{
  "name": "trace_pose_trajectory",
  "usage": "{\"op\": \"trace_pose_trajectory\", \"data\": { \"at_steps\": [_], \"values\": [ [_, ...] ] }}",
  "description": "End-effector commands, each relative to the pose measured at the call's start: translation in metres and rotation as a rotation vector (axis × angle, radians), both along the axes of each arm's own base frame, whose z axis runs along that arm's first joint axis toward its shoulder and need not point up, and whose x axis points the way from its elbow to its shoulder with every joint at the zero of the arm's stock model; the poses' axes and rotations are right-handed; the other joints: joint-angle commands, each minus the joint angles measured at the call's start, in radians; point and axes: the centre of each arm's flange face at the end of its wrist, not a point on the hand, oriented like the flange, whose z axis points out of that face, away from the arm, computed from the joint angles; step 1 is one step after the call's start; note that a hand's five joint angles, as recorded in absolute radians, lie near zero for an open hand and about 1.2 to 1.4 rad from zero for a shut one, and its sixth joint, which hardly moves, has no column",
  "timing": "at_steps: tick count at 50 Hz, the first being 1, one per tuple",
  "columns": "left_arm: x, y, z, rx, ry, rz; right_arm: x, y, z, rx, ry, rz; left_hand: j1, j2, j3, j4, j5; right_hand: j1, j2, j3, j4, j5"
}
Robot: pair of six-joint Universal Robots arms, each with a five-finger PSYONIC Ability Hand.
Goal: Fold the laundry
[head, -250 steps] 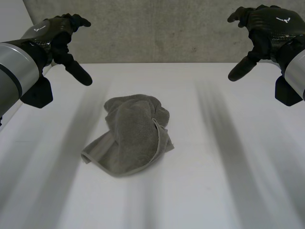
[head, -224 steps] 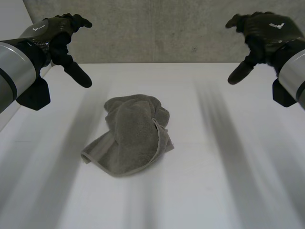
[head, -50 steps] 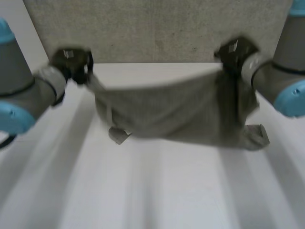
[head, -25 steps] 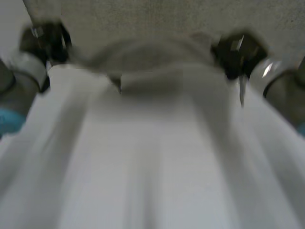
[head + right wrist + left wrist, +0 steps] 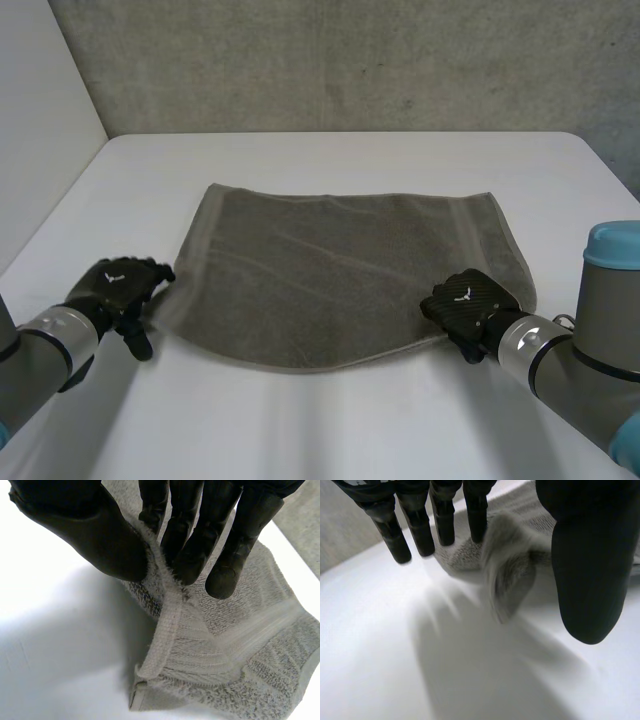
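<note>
Here the grey towel [image 5: 345, 270] lies spread flat in the middle of the white worktop [image 5: 330, 420], its long edges running side to side. The right hand [image 5: 465, 305] is at the near right corner, with thumb and fingers pinched on the hemmed edge, which stands up between them. The left hand [image 5: 118, 290] sits at the near left corner, fingers straight and thumb held apart. The corner lies loose in the gap between them, clamped by neither.

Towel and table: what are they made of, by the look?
The towel: probably cotton terry, matte grey-brown; the right wrist view shows fuzzy loops and a flat woven band by the hem. The table: smooth, hard white top, maybe laminate or painted board.
</note>
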Motion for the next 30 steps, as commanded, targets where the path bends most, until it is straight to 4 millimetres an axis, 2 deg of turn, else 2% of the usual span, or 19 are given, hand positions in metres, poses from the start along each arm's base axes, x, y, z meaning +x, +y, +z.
{"op": "trace_pose_trajectory", "data": {
  "at_steps": [1, 10, 17, 30],
  "values": [
    [0.000, 0.003, 0.010, -0.035, 0.013, 0.001, -0.002, 0.006, 0.006, -0.018, -0.055, -0.027, -0.132, -0.126, -0.127, -0.128, -0.121, 0.056, 0.057, 0.050, 0.058, 0.048],
    [-0.003, 0.017, -0.008, -0.080, 0.015, -0.026, -0.015, -0.012, 0.011, -0.039, -0.115, -0.112, -0.106, -0.100, -0.101, -0.102, -0.094, 0.056, 0.057, 0.050, 0.058, 0.048],
    [-0.008, 0.021, -0.004, -0.222, 0.038, -0.093, -0.020, -0.017, 0.011, -0.022, -0.146, -0.150, -0.097, -0.091, -0.092, -0.093, -0.086, 0.056, 0.057, 0.050, 0.058, 0.048],
    [-0.013, 0.029, -0.012, -0.199, 0.038, -0.157, -0.019, -0.018, 0.010, 0.001, -0.210, -0.178, -0.068, -0.061, -0.063, -0.063, -0.056, 0.056, 0.057, 0.050, 0.058, 0.048]
  ]
}}
